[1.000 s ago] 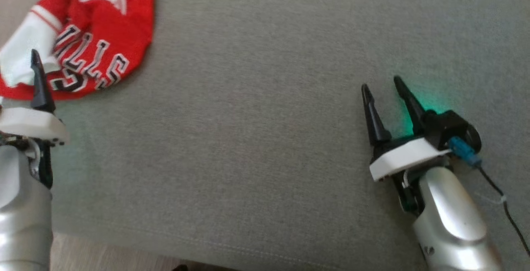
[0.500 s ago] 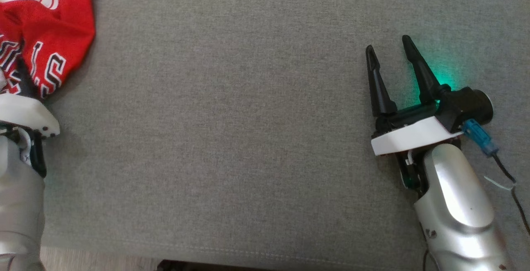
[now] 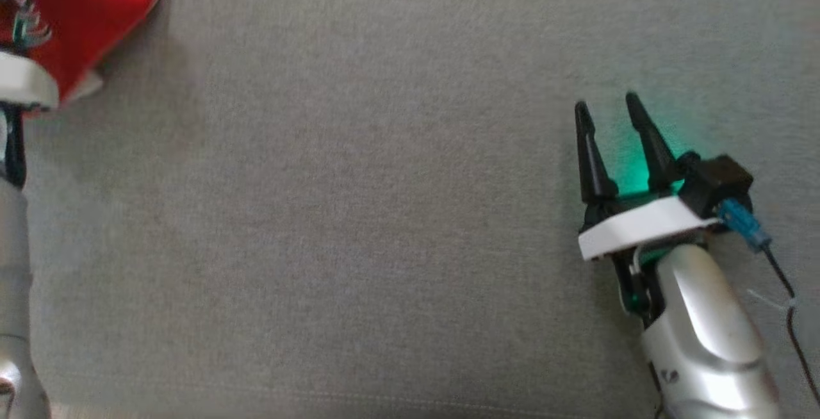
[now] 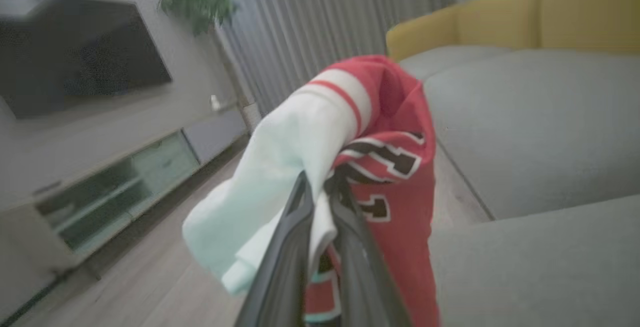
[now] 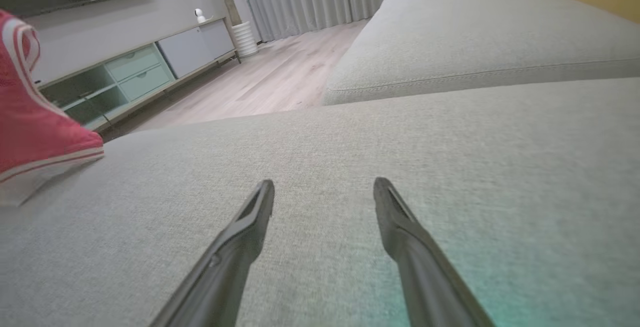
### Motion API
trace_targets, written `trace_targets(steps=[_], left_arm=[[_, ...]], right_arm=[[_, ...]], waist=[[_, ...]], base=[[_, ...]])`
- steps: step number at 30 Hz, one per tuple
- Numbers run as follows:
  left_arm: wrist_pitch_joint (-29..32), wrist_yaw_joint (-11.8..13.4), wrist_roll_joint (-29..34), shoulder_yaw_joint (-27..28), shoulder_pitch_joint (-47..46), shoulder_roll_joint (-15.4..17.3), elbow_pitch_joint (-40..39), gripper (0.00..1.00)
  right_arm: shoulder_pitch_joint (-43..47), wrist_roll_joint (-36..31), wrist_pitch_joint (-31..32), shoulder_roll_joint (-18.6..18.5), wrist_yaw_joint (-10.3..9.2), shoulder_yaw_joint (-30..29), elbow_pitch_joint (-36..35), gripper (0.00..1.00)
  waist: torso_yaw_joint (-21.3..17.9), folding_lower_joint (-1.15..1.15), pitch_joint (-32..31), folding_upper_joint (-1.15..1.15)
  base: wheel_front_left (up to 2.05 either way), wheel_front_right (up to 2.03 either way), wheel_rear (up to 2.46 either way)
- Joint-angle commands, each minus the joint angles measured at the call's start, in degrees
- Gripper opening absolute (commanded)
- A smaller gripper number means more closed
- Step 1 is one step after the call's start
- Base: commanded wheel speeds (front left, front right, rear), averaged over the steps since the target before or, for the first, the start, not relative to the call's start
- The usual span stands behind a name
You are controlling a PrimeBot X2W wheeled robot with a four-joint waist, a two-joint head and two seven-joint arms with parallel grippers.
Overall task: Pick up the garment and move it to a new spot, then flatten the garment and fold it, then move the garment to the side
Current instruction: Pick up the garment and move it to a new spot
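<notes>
**A:** Where is the garment?

**B:** The garment (image 4: pixel 380 132), a red-and-white jersey, hangs bunched from the left gripper (image 4: pixel 321 182). Its fingers are clamped on a white fold beside the lettering. The cloth is over the far left corner of the grey sofa cushion (image 3: pixel 384 214). Whether its lowest hem touches the cushion, I cannot tell.

**A:** And the right gripper?

**B:** The right gripper (image 3: pixel 607 102) hovers low over the cushion, well apart from the cloth, fingers spread and holding nothing.

**A:** How will the jersey handle?

**B:** Light, soft and limp, I judge. From a single pinch it will sag and swing. For flattening, better holds would be two corners, at the shoulders or along the hem, one per gripper.

**A:** Any containers?

**B:** A low cabinet (image 5: pixel 135 72) stands in the background with open compartments. What they hold is too blurred to tell.
</notes>
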Motion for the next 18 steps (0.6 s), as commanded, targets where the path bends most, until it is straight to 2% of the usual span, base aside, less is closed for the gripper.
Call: trace_targets(steps=[1, 4, 10, 15, 18], left_arm=[[-0.53, -0.48, 0.24, -0.24, -2.24, 3.21, -5.58, 0.0], [-0.53, -0.82, 0.05, -3.47, -2.45, 1.04, -11.65, 0.0], [-0.54, -1.05, -2.43, -10.68, -1.63, -6.35, -19.58, 0.0], [-0.54, -1.09, -5.27, -15.15, 0.32, -12.01, -21.12, 0.0], [-0.54, -1.09, -6.22, -16.24, 2.07, -13.7, -20.56, 0.0]], right_arm=[[1.35, 1.41, 0.05, 0.05, -0.04, 1.82, -1.08, 1.0], [2.28, 3.08, 0.05, 0.05, -0.04, 2.42, -0.73, 1.0], [4.45, 4.93, 0.05, 0.05, -0.04, 2.68, -0.03, 1.0], [5.93, 5.99, 0.05, 0.05, -0.04, 2.84, 0.36, 1.0], [6.27, 6.28, 0.05, 0.05, -0.04, 2.8, 0.47, 1.0]], waist=[[-2.84, -0.01, -4.37, 0.0], [-5.31, -0.01, -7.14, 0.0], [-10.46, -0.01, -11.2, 0.0], [-13.91, -0.01, -12.77, 0.0], [-14.79, -0.01, -13.02, 0.0]], base=[[0.0, 0.0, 0.0], [0.0, 0.0, 0.0], [0.0, 0.0, 0.0], [0.0, 0.0, 0.0], [0.0, 0.0, 0.0]])
